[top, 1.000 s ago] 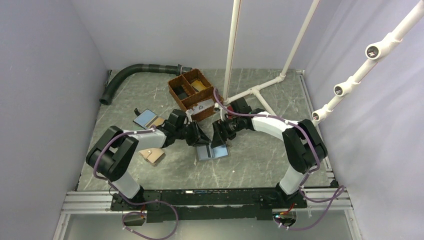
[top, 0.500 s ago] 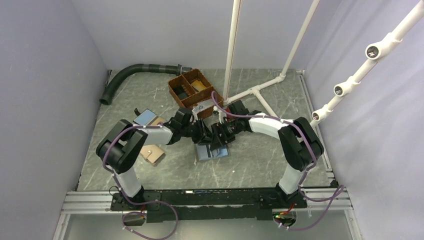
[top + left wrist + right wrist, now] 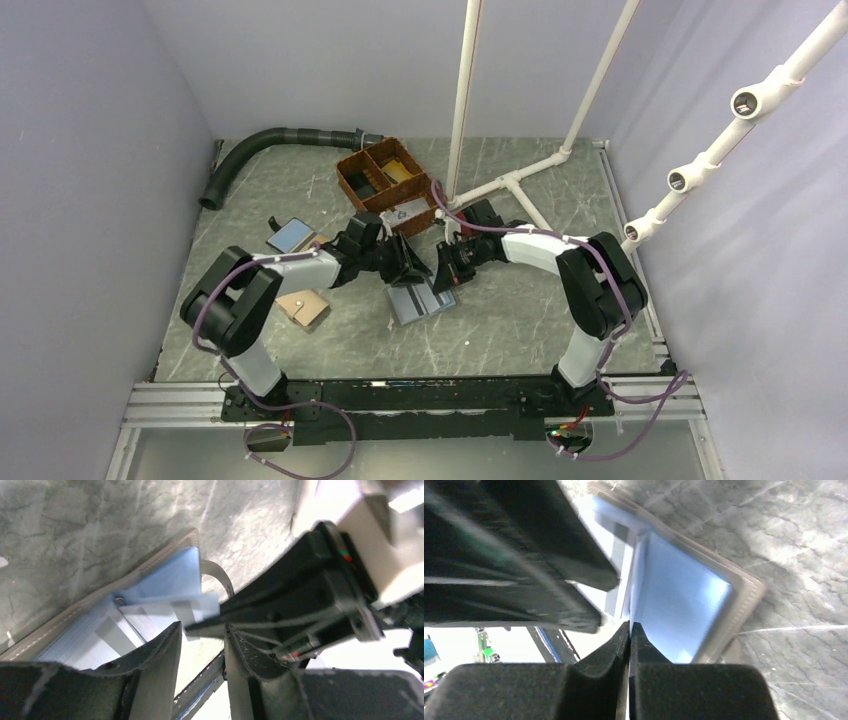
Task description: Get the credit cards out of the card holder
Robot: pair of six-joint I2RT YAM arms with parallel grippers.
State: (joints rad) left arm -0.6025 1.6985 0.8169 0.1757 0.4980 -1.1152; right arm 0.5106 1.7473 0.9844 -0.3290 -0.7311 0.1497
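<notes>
The card holder [image 3: 420,303] lies open on the table, taupe rim outside [image 3: 744,607], light blue inside [image 3: 170,572]. Both grippers meet just above its far edge. My right gripper [image 3: 443,278] [image 3: 629,626] is shut, and the thin pale edge of a credit card [image 3: 634,580] runs between its jaws. In the left wrist view that pale card [image 3: 167,611] sticks out of a slot, with the right gripper's black fingertips [image 3: 210,627] on it. My left gripper [image 3: 410,270] [image 3: 202,632] is open beside them with nothing between its fingers [image 3: 150,675].
A brown divided basket [image 3: 352,183] stands behind the grippers. A blue wallet with a tan panel [image 3: 295,237] and a tan wallet [image 3: 305,308] lie to the left. A black hose [image 3: 262,143] curves at the back left, and white pipes [image 3: 510,182] cross the back right.
My right gripper was open and has shut at the holder's far edge. My left gripper has opened a little. The holder has turned slightly.
</notes>
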